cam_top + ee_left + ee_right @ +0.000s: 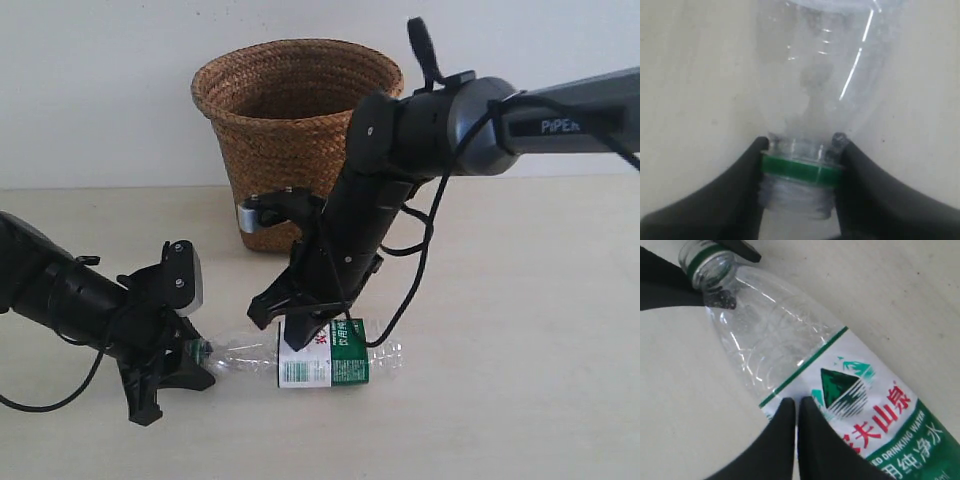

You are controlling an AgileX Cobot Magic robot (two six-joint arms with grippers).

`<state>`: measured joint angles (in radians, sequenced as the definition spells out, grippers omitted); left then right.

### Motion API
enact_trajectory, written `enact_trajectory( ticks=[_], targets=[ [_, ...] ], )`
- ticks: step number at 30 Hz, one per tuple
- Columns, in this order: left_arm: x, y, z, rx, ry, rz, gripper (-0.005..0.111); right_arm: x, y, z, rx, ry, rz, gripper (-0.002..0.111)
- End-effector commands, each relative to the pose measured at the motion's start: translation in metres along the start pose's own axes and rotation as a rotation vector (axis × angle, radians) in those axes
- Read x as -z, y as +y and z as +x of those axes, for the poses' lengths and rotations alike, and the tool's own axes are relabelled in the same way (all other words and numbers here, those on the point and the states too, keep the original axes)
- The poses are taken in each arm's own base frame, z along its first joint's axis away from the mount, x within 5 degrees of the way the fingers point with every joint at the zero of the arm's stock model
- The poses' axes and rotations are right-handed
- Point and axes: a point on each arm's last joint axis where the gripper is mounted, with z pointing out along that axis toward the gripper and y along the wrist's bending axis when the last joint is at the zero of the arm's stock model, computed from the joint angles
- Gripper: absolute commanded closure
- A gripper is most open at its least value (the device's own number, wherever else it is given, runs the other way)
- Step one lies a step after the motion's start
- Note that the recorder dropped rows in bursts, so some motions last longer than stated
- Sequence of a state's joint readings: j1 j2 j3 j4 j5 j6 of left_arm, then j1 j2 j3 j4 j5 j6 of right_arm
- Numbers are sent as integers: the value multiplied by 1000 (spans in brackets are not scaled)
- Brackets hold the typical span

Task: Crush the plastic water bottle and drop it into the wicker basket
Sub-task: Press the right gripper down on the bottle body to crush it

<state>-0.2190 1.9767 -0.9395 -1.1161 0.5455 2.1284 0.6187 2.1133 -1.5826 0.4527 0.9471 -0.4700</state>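
Observation:
The plastic water bottle lies on its side on the pale table, clear with a green-and-white label. My left gripper is shut on its neck. In the left wrist view the two black fingers of the left gripper clamp the green neck ring of the bottle, with bare threads below it. My right gripper reaches down onto the label. In the right wrist view the right gripper is shut, its tips together against the label edge of the bottle. The wicker basket stands upright behind.
The right arm's black cable loops down between the basket and the bottle. A white wall rises behind the table. Bare tabletop stretches to the right of the bottle.

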Motion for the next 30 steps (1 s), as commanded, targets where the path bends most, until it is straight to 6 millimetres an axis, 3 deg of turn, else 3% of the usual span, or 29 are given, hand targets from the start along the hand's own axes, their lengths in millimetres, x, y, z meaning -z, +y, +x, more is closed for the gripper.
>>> enact_trajectory(
  ticks=[1,9,19,22,26,30],
  targets=[
    [-1,0,-1,5,-5,-2,103,-28,0,2,44,29,33,108],
    [-1,0,-1,5,-5,-2,103,-79,-21,19,21,164,114,108],
    [-1,0,-1,5,-5,-2,103,-114,-30,34,-24,359,50,108],
    [-1,0,-1,5,-6,0,103,-113,-30,31,-25,345,52,108],
    [-1,0,-1,5,-7,1,103,-95,-25,22,-10,300,63,108],
    [-1,0,-1,5,-5,-2,103,-44,-9,2,40,170,90,108]
  ],
)
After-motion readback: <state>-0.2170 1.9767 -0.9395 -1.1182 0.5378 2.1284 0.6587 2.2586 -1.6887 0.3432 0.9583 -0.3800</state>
